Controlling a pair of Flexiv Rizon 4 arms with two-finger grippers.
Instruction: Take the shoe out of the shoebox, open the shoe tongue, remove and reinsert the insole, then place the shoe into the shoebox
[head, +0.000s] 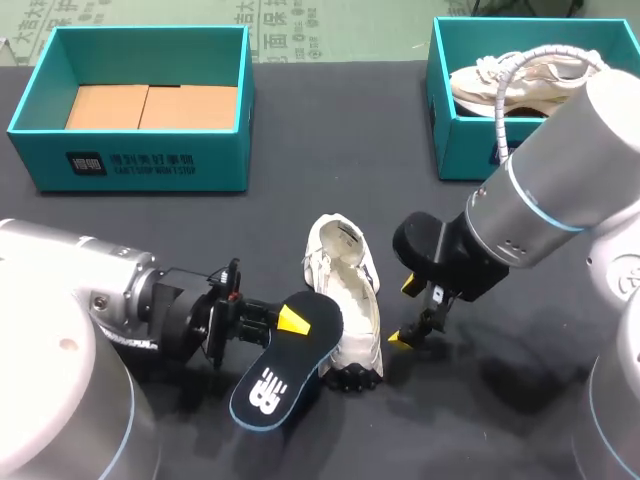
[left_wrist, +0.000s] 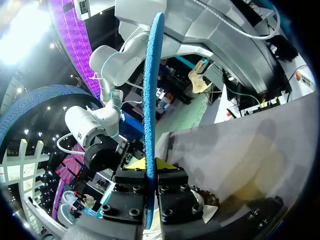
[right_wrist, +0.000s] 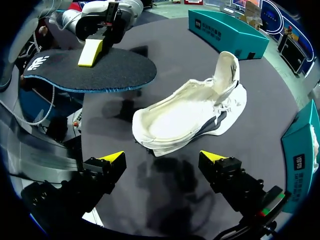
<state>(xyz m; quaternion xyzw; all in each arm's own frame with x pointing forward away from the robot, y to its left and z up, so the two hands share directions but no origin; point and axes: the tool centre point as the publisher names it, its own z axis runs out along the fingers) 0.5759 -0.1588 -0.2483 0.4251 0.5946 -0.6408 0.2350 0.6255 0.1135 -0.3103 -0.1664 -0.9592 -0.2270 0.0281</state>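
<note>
1. Now, left gripper: its fingers are closed flat on the insole, one yellow tip on the dark upper face and the other under it. In the left wrist view the gripper has the insole edge-on, a thin blue line running out from between the two pads.
2. Insole: held clear of the table, just left of the shoe, with its far end overlapping the shoe's near left edge. From the right wrist view the insole lies level and the left gripper grips it mid-length.
3. Right gripper: fingers spread wide, nothing between them, low beside the shoe's right flank and apart from it. In its own view the gripper brackets the heel end of the shoe from a short way off.
4. Shoe: white, at mid-table, outside both boxes, toe toward the far side. It seems to lean on its side with the opening facing the right arm; the exact tilt is hard to read.
5. Left shoebox: teal, open, far left, with a brown cardboard floor.
6. Right shoebox: teal, far right, holds a second shoe.
</note>
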